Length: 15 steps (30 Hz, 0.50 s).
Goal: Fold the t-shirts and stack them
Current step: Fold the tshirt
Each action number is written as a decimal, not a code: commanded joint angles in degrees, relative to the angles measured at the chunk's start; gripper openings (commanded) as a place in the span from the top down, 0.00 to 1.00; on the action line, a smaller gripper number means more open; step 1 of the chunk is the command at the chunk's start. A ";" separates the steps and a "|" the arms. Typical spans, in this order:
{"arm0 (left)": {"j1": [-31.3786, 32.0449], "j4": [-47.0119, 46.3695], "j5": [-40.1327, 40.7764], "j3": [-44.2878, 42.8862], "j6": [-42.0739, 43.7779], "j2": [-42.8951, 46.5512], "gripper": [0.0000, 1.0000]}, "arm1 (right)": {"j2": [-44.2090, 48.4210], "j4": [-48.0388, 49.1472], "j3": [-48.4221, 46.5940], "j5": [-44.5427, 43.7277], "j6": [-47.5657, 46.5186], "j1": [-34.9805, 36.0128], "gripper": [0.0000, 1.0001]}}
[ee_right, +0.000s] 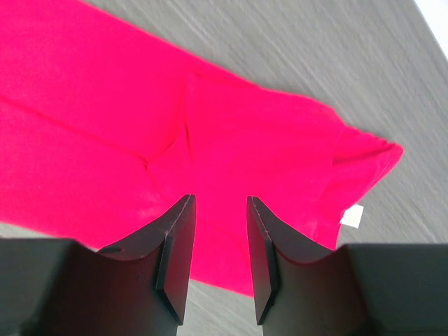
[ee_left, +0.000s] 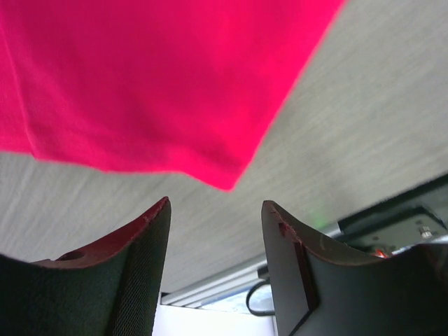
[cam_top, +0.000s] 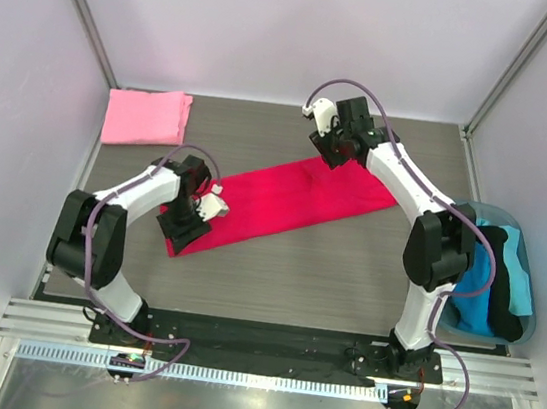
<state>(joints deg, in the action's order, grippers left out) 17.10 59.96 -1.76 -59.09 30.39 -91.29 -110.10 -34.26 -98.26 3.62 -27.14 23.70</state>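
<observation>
The crimson-red t-shirt lies folded into a long strip slanting across the table's middle. In the right wrist view it covers about half the frame, with its small white neck label at the right. The light pink t-shirt lies folded at the back left. My left gripper is open and empty above the strip's near-left end; the red corner shows beyond its jaws. My right gripper is open and empty over the strip's far edge, its jaws well above the cloth.
A blue bin holding blue and black clothes stands at the right edge. White walls enclose the grey table. A metal rail runs along the near edge at the arm bases.
</observation>
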 commanded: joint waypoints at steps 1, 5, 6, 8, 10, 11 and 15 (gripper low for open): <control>0.74 -4.85 0.88 -1.11 -1.21 -2.22 0.44 | 6.21 1.39 1.31 -1.68 -0.99 -0.06 0.59; 2.05 -7.66 1.23 -0.15 -2.53 -5.29 0.44 | 8.15 1.39 3.77 -2.65 -1.87 0.03 0.59; 2.23 -8.63 1.23 -0.15 -3.23 -6.00 0.44 | 8.85 1.48 4.56 -2.65 -1.96 0.03 0.59; 2.50 -9.77 1.23 -0.32 -3.93 -8.10 0.44 | 9.47 1.65 5.70 -2.82 -2.13 0.03 0.59; 2.50 -10.13 1.23 -0.32 -4.55 -9.34 0.46 | 10.35 1.65 6.23 -3.09 -2.57 0.03 0.59; 2.58 -10.13 1.23 -0.15 -4.55 -10.13 0.48 | 10.61 1.74 6.85 -3.35 -2.66 -0.06 0.59; 2.94 -9.69 3.43 1.61 -5.43 -9.44 0.51 | 11.67 2.27 7.91 -3.35 -2.49 -1.46 0.59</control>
<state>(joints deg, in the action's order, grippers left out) 19.81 52.51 1.41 -59.37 25.96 -99.83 -101.62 -33.89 -90.91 1.30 -29.17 23.18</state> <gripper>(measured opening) 0.492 0.409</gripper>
